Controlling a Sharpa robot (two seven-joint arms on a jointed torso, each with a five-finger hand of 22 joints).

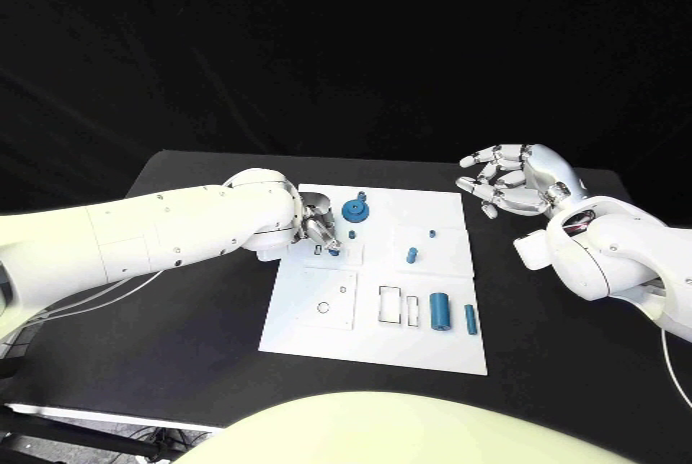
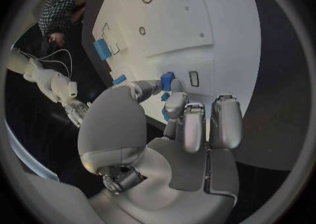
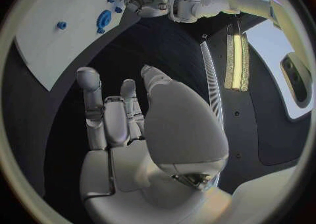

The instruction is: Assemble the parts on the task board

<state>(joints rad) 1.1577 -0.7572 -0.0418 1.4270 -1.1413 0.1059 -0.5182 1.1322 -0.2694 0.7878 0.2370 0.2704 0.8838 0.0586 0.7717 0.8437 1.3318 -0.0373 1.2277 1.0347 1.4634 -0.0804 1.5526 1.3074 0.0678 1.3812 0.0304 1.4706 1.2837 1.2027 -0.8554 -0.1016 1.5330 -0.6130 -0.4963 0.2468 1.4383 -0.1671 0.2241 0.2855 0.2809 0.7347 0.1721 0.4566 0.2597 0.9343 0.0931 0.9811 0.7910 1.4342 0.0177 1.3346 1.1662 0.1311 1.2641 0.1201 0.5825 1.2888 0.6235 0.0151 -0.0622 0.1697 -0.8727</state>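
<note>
**Ana:** Left hand (image 1: 317,227) sits low over the board's (image 1: 433,349) left edge, fingers pinched together on a small blue part (image 2: 167,81). The left wrist view shows it caught between thumb and fingertip, just beside a small rectangular slot (image 2: 194,78). My guess is it's held that way so the part can go straight down into a seat.

**Ben:** Start nearer, though. What lies at the board's near end?

**Ana:** Closest to the robot, a thick blue cylinder (image 1: 438,308) and a thinner blue rod (image 1: 470,318) lie side by side on the right, next to two outlined rectangular recesses (image 1: 391,304). To their left is a raised square plate with a round hole (image 1: 323,307). Those pieces look unseated, so I judge the task is early.

**Ben:** And mid-board?

**Ana:** A short blue peg (image 1: 413,254) lies or stands near the middle; I can't tell which. Just beyond it is a tiny blue piece (image 1: 431,231). The left hand with its part is at that same depth, on the left.

**Ben:** Farther still?

**Ana:** A blue disc (image 1: 356,211) with a small knob just past it, near the far left corner, close to the left hand's fingers but apart from them.

**Ben:** The right hand?

**Ana:** Right hand (image 1: 515,181) hovers off the board past its far right corner, above the black surface (image 1: 188,314), fingers apart and loosely curled, holding nothing. Parked there, it probably keeps clear of the left arm's work.
</note>
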